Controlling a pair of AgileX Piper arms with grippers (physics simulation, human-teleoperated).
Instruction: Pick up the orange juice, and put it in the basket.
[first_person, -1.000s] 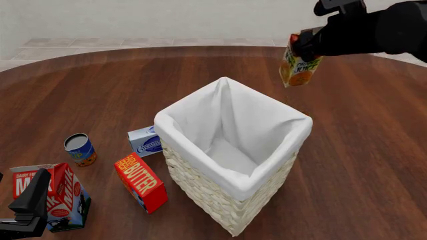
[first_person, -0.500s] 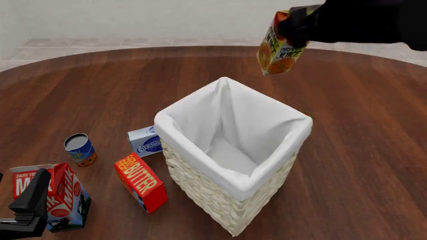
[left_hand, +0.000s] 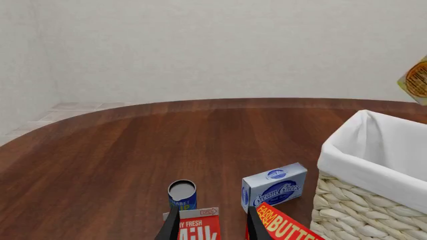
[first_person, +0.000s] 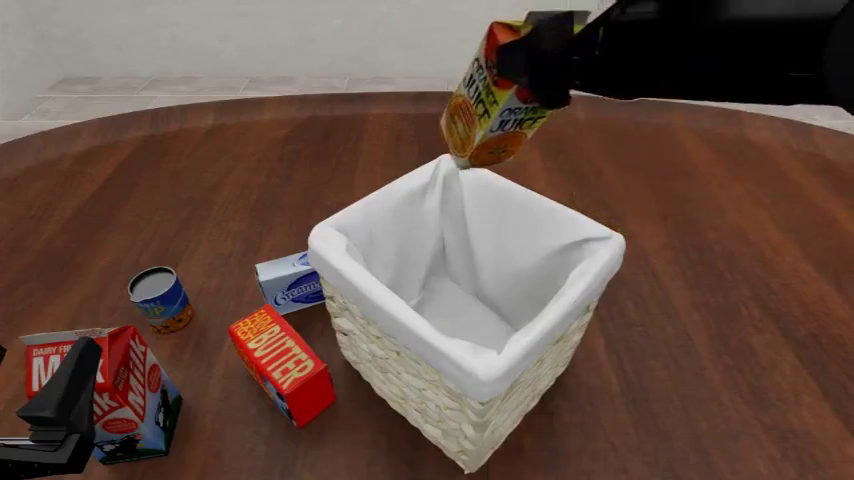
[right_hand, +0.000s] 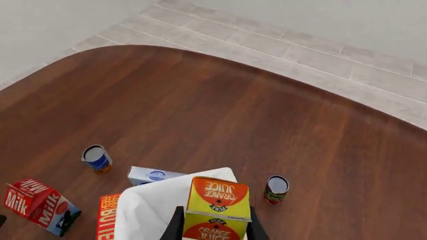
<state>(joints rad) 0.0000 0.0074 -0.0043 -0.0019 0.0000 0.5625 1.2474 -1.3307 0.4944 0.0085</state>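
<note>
Orange juice, a small gable-top carton in orange-red with a yellow-green panel, orange fruit pictures and "JUICE" lettering, held aloft by its top end, tilted, lower end hanging just above the far corner of the basket. Clear of the table, apparently not touching the cloth, though the gap is hard to judge from the front. Seen from the right wrist with "ORANGE JUICE" printed across top and face. Basket: tall, square, cream-white woven wicker, upright on the dark wood, white cloth liner folded over its rim, interior open and white down to the bottom.
</note>
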